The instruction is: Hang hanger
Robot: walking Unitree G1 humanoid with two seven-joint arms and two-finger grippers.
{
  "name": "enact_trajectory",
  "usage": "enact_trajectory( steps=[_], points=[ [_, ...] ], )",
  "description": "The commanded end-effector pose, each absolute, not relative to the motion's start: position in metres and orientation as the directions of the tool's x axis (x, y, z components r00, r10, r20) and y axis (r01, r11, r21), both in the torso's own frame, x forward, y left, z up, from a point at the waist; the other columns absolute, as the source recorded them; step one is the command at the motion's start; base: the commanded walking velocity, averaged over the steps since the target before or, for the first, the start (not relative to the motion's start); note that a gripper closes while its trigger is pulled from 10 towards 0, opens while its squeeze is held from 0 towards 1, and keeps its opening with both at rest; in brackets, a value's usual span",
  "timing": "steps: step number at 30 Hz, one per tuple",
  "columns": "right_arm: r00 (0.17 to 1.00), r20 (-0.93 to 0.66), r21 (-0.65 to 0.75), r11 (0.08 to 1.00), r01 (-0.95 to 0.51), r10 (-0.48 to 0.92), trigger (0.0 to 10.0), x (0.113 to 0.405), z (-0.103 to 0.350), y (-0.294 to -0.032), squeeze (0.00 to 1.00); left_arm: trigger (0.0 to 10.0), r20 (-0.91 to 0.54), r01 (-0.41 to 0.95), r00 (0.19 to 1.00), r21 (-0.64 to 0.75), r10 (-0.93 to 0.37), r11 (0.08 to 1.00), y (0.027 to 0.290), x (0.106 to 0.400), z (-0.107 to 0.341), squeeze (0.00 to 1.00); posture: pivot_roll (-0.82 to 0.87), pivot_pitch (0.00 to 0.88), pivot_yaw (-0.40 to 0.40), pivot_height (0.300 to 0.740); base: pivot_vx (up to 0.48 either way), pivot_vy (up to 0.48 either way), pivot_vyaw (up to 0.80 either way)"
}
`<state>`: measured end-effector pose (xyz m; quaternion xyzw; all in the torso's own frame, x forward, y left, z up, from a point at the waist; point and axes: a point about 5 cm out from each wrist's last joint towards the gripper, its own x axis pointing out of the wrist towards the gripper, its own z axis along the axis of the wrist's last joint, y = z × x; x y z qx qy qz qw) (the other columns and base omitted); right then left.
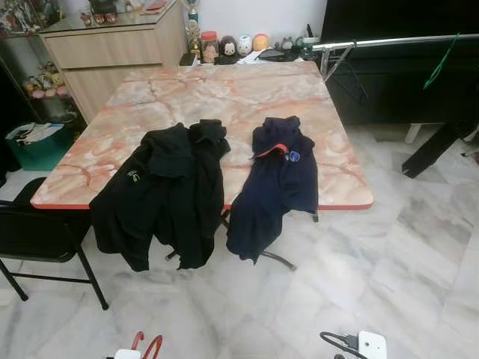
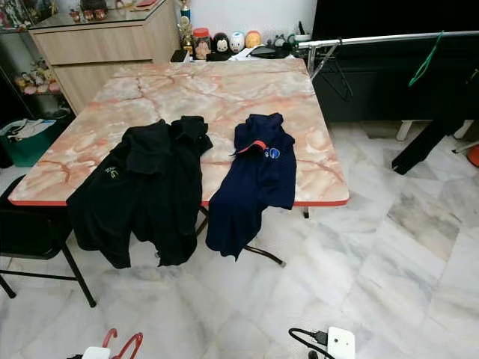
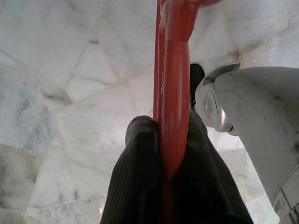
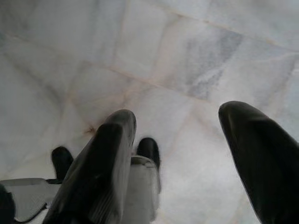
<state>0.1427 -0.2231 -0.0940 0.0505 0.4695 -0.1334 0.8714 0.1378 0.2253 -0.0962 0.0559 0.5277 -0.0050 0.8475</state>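
Between the left fingers [image 3: 140, 154] a red hanger [image 3: 175, 93] sits clamped; the right fingers [image 4: 117, 154] gape wide.

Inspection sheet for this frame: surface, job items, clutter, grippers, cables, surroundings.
Surface: marble-pattern table, red edge.
Job's things: red hanger clamped in the left gripper; metal rail behind the table's far right corner, a green hanger hooked on it.
Clutter: black shirt and navy shirt draped over the table's near edge.
Grippers: left shut on the hanger; right gripper open over the floor.
Cables: black cable at the right arm.
Surroundings: black chair, wooden cabinet, marble floor.
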Motion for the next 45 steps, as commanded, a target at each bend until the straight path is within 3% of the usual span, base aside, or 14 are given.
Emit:
enact_trajectory(
  steps=[1,10,19,35,45],
  points=[
    [0.495,-0.846,-0.047,0.953,0.301,-0.198,10.0,0.131,-0.096,-0.232,0.0,10.0,-0.889,0.073,0.455,0.092,0.049,0.993,0.223,0.14,-0.096,0.0,0.0,0.0,0.047,0.74,0.0,-0.289,0.0],
    [0.435,-0.878,-0.074,0.954,0.291,-0.201,10.0,0.102,-0.101,-0.246,0.0,10.0,-0.885,0.05,0.465,0.062,0.031,0.997,0.21,0.141,-0.098,0.0,0.03,0.0,-0.003,0.74,0.0,-0.298,0.0],
    [0.421,-0.87,-0.086,0.92,0.382,-0.256,10.0,0.097,-0.101,-0.251,0.0,10.0,-0.869,0.086,0.494,0.047,-0.001,0.995,0.202,0.149,-0.096,0.0,0.0,0.0,0.022,0.74,0.0,-0.305,0.0],
    [0.446,-0.852,-0.064,0.899,0.433,-0.275,10.0,0.112,-0.098,-0.246,0.0,10.0,-0.838,0.104,0.544,0.035,-0.028,0.994,0.191,0.181,-0.084,0.0,-0.01,0.0,0.022,0.74,0.0,-0.303,0.0],
    [0.472,-0.842,-0.033,0.897,0.441,-0.263,10.0,0.131,-0.096,-0.236,0.0,10.0,-0.827,0.14,0.561,0.068,-0.023,0.988,0.2,0.199,-0.074,0.0,-0.03,0.0,0.083,0.74,0.0,-0.301,0.0]
  ],
)
